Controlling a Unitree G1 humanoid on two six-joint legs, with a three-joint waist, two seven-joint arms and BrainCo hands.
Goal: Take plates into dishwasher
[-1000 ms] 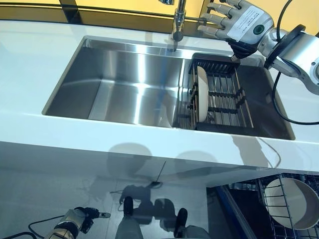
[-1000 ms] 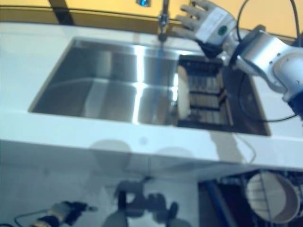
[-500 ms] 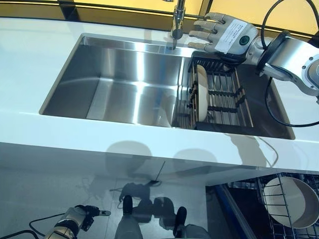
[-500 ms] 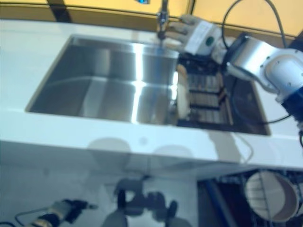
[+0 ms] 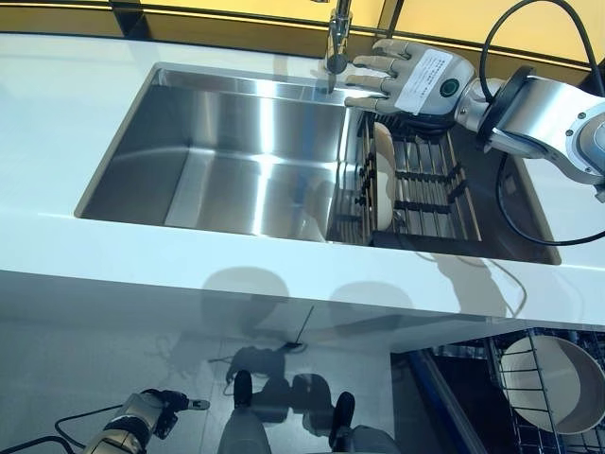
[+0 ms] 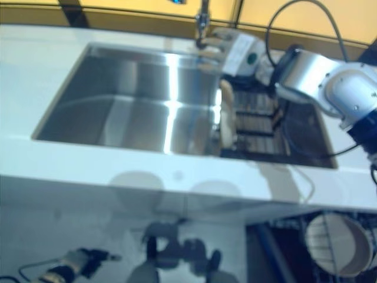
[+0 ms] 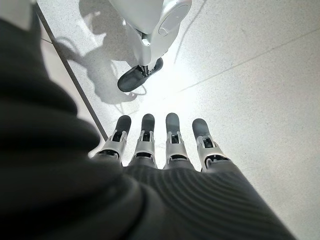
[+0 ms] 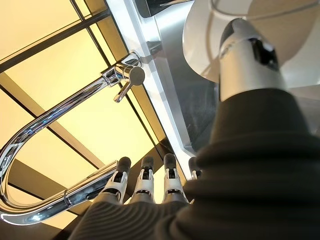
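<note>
Right robot hand (image 5: 408, 78): I see its fingers straight and spread, holding nothing, above the far end of the rack (image 5: 427, 189) by the tap (image 5: 338, 36). Plate (image 5: 383, 176): on edge in rack, right part of sink (image 5: 227, 151). Left robot hand (image 7: 165, 145): fingers straight, low over floor. Bowl (image 5: 548, 383): dishwasher basket, near right.

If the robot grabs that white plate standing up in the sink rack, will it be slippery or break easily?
Probably both. The plate looks smooth and glossy, so it may slip in the right hand, whose fingers are straight and open above it. It looks like stiff ceramic, so a drop would likely chip it. It stands on edge in the black rack, so a sideways nudge might tip it.
</note>
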